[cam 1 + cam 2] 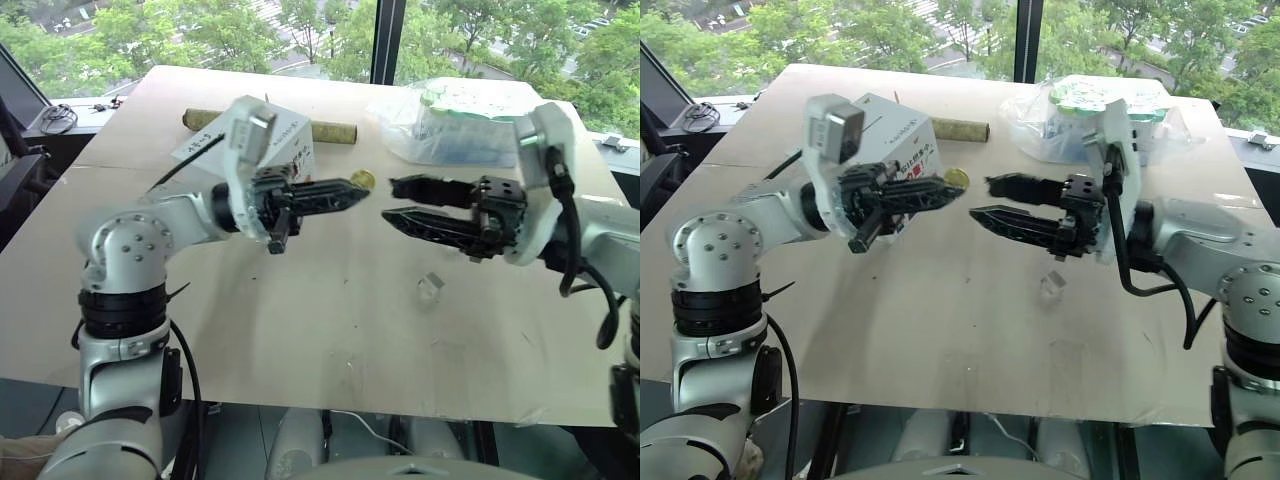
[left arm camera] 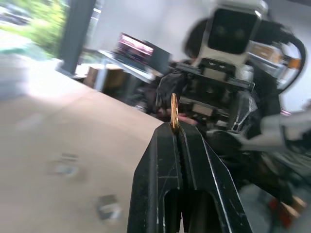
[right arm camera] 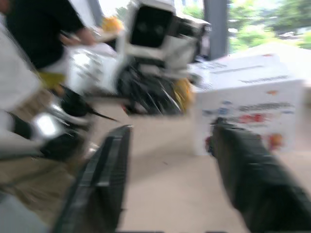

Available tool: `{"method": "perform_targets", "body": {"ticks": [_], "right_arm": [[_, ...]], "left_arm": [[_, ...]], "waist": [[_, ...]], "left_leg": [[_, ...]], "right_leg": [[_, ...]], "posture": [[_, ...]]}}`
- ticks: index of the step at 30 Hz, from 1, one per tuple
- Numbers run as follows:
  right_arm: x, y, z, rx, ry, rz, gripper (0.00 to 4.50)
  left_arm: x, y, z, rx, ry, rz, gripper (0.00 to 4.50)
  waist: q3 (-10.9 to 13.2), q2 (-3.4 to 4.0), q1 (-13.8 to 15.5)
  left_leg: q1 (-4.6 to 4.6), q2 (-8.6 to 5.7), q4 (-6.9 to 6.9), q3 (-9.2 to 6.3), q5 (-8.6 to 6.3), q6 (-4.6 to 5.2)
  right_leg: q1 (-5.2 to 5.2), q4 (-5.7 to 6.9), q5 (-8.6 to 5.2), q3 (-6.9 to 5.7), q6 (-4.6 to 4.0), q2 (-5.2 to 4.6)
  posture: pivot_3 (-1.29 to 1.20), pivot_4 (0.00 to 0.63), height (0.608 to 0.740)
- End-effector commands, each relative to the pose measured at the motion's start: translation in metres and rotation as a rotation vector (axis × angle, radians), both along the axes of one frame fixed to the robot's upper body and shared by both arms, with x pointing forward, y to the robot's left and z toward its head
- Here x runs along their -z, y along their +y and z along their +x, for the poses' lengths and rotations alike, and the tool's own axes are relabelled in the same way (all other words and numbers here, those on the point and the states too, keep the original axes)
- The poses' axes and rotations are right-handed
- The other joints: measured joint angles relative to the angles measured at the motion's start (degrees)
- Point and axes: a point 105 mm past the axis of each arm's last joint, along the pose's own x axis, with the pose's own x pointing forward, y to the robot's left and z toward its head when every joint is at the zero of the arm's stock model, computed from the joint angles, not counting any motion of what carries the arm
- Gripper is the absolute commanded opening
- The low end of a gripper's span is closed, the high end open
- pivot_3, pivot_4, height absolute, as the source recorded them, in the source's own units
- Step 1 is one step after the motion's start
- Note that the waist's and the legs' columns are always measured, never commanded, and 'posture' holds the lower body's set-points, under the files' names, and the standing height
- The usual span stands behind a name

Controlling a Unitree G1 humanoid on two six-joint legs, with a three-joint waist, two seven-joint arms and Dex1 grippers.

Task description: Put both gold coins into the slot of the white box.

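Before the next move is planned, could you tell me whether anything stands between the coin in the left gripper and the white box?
Nothing separate does. The left gripper is shut on a gold coin, held above the table. The white box stands behind that same arm, which partly hides it, so the slot cannot be made out.

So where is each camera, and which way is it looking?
Left eye: on the head, looking down at the table; both arms show.
Right eye: beside it, same scene.
Left wrist: looks along the left hand, shut on a coin, at the right hand.
Right wrist: looks between the right hand's open fingers at the box.
Shared: the coin shows from the head too.
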Motion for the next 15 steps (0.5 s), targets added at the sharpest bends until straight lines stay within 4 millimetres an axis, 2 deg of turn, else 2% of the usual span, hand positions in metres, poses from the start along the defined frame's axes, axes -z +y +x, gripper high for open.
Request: {"method": "perform_targets", "body": {"ticks": [1, 3, 5, 8, 10, 12, 15], "right_arm": [[-0.009, -0.015, -0.007, 0.045, -0.150, -0.087, 3.80], [-0.002, -0.020, -0.010, 0.052, -0.180, -0.158, 3.80], [-0.001, -0.022, -0.009, 0.068, -0.185, -0.156, 3.80], [0.003, -0.021, -0.009, 0.082, -0.192, -0.164, 3.80], [0.005, -0.020, -0.009, 0.090, -0.207, -0.181, 3.80], [0.006, -0.020, -0.010, 0.089, -0.214, -0.184, 3.80], [0.006, -0.022, -0.015, 0.074, -0.249, -0.221, 3.80]], "left_arm": [[-0.020, 0.016, 0.009, -0.211, -0.141, -0.013, 0.00], [-0.025, 0.029, 0.027, -0.427, -0.215, 0.030, 0.00], [-0.030, 0.045, 0.045, -0.665, -0.321, 0.120, 0.00], [-0.041, 0.057, 0.057, -0.854, -0.420, 0.202, 0.00], [-0.044, 0.074, 0.069, -1.056, -0.476, 0.348, 0.00], [-0.046, 0.083, 0.073, -1.140, -0.510, 0.431, 0.00], [-0.028, 0.097, 0.080, -1.176, -0.438, 0.547, 0.00]], "waist": [[0.00, 0.00, 0.01], [0.00, 0.00, 0.00], [0.00, 0.00, -0.09], [0.01, -0.01, -0.07], [0.03, -0.05, 0.10], [0.04, -0.06, 0.16], [0.07, -0.07, 0.13]], "left_leg": [[0.00, 0.00, 0.00, -0.01, 0.00, 0.00], [0.02, 0.00, 0.00, -0.06, 0.00, 0.00], [0.03, -0.01, 0.00, -0.08, 0.00, 0.00], [0.08, -0.02, 0.02, -0.06, 0.00, 0.00], [0.07, -0.02, 0.04, -0.09, 0.00, 0.00], [0.03, -0.06, 0.03, -0.17, 0.00, 0.00], [0.02, -0.10, 0.01, -0.18, 0.00, 0.00]], "right_leg": [[0.03, -0.01, 0.00, -0.01, 0.00, -0.01], [0.11, -0.06, 0.00, -0.04, 0.00, -0.01], [0.15, -0.07, 0.00, -0.06, 0.00, 0.00], [0.18, -0.06, 0.00, -0.04, 0.00, 0.01], [0.19, -0.06, 0.00, -0.08, 0.00, 0.02], [0.20, -0.08, 0.00, -0.12, 0.00, 0.01], [0.20, -0.04, 0.00, -0.12, 0.00, -0.01]], "posture": [[0.00, 0.150, 0.740], [0.00, 0.150, 0.740], [0.00, 0.150, 0.740], [0.00, 0.150, 0.740], [0.00, 0.150, 0.740], [0.00, 0.150, 0.740], [0.00, 0.150, 0.740]]}}
